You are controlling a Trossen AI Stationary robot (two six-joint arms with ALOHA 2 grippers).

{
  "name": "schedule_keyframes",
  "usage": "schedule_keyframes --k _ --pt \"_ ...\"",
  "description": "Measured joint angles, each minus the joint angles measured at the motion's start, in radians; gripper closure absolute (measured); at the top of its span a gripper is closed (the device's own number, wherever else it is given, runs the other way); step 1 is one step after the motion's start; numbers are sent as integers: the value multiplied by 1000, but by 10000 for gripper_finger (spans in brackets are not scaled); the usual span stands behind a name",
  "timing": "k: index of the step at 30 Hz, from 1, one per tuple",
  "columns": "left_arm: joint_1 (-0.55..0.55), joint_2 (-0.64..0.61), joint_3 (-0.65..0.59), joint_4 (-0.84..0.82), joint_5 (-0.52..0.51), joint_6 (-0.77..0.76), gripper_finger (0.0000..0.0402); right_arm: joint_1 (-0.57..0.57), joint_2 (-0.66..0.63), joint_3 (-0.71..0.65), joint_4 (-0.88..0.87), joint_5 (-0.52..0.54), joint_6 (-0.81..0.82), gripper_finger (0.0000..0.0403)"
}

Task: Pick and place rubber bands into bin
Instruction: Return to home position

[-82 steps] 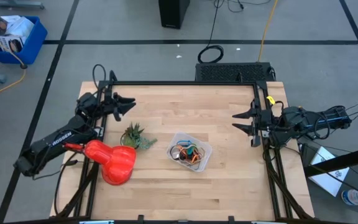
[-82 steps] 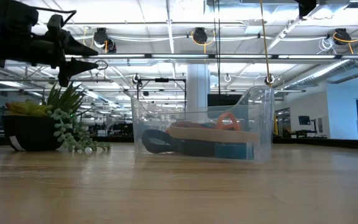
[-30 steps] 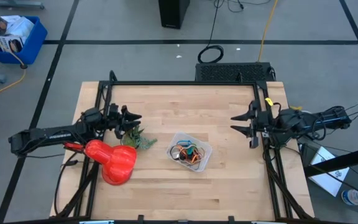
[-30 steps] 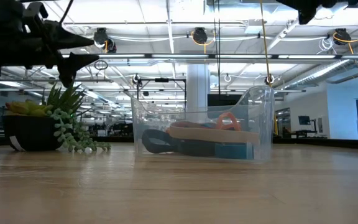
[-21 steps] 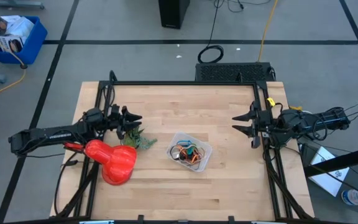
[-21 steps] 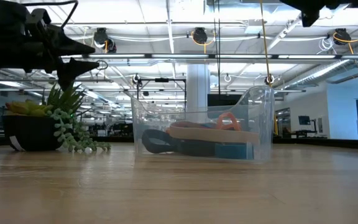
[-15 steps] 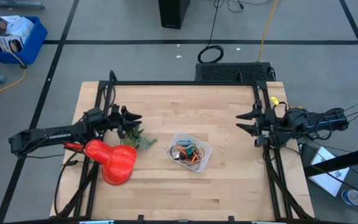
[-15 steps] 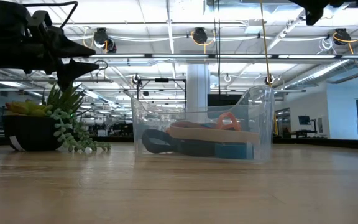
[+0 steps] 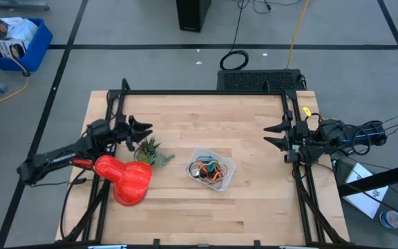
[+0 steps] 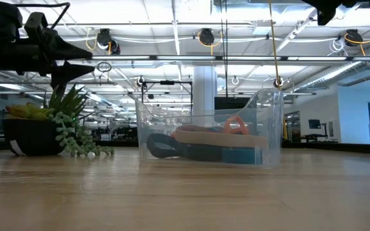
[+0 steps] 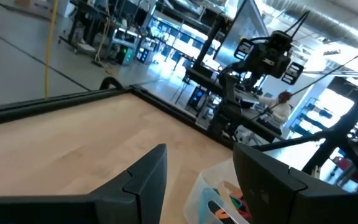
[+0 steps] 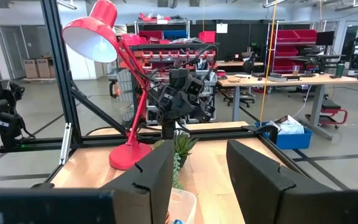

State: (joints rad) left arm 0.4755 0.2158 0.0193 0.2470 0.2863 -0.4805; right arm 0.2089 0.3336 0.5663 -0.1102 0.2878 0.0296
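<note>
Flanking the bin from opposite table edges, left gripper and right gripper show fingers spread, empty.

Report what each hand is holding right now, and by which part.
Nothing is held. The left hand, near the table's left side, and the right hand, at its right edge, are open and empty; the rubber bands lie in the bin.
</note>
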Motion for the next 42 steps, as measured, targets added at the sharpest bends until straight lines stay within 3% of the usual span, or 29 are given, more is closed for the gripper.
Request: schedule_keyframes --k 16,24,37,42 --pt "101 -205 0 -177 26 -27 211 0 0 0 1 3 0 261" --pt "162 -210 1 -216 25 -9 210 0 -2 0 1 5 11 261" --pt "188 -209 1 -218 18 -22 211 -15 -2 -3 -37 301 -78 261" --pt "188 -209 1 -219 18 -52 210 -75 -16 -64 -13 310 -80 261"
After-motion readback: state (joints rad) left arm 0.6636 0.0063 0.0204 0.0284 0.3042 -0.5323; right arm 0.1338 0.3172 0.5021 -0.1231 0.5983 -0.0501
